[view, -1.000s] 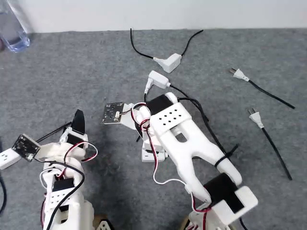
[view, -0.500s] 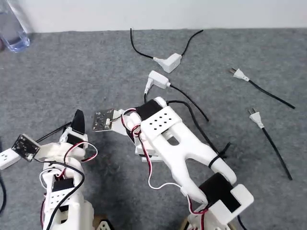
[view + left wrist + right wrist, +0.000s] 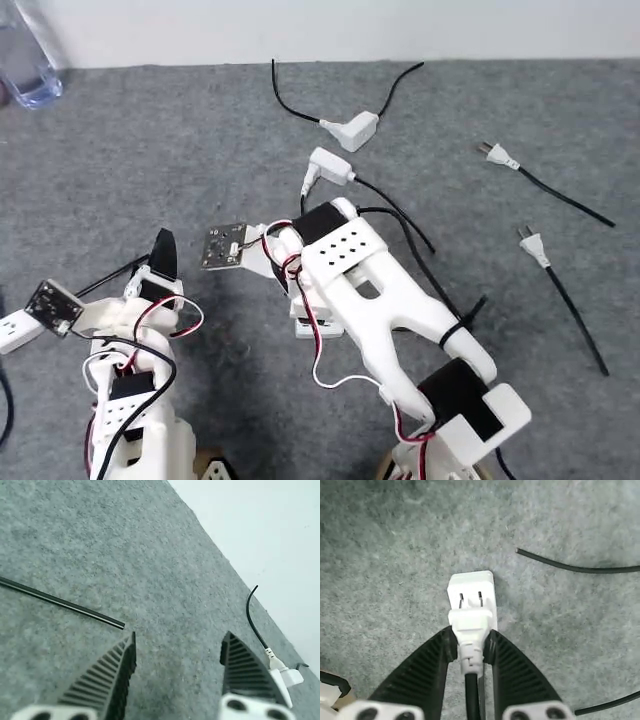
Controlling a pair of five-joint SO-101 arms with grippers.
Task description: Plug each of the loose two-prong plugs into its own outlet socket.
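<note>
Right wrist view puts us directly over the job. The right gripper (image 3: pixel 470 641) is clamped on a white two-prong plug (image 3: pixel 470 624), and the plug's nose is over the face of the outlet socket (image 3: pixel 471 584), our landmark for everything else. Both prongs (image 3: pixel 461 600) lie over the socket's white face; we cannot tell whether their tips have entered the slots.

We judge the step in hand to be the insertion itself. To do it well, we would keep the plug in line with the socket and both prongs pointing down. We would push straight downward. The socket looks like a light block lying loose on the carpet (image 3: pixel 380 535), so it may skid away from the push. A slow press with a firm grip seems wise to us.

The plug is smooth, hard moulded plastic, with a stepped collar where the thin black rubbery cord leaves it. The prongs are thin flat metal. The fingers (image 3: pixel 427 672) are black, ribbed, tapering wedges. The carpet is grey, short-napped felt, which should lend the socket some friction.

The left gripper (image 3: pixel 179 639), well apart from the socket, stands spread with nothing between its ribbed wedges. In the high view a second plug (image 3: pixel 497 153) and a third plug (image 3: pixel 530 243) lie well apart from the socket, unplugged.
</note>
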